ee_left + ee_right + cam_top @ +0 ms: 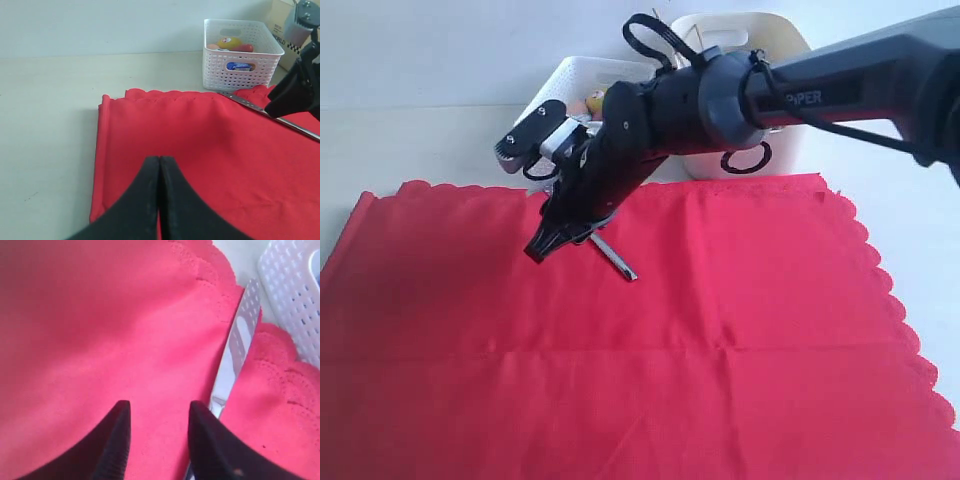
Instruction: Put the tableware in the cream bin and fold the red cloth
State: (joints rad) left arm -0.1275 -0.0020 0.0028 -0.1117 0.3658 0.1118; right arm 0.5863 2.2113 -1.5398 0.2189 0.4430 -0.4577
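A white perforated basket [240, 75] is sitting on the pale bench [50, 125], holding a yellow round item [229, 42] and a red item [245, 48], with a blue-and-white carton [238, 66] showing through its handle cutout. A cardboard box [280, 22] is standing near it.

1. Right arm [800, 80]: dark grey-black rounded housings, with white "PIPER" lettering on the forearm.
2. Cables [645, 35]: thin, black, looped beside the joints.
3. Wrist camera module [535, 135]: black block on a silver bracket.
4. Right gripper [157, 412]: matt black tapered jaws with ridged inner faces.
5. Left gripper [159, 162]: matt black, tapered jaws.
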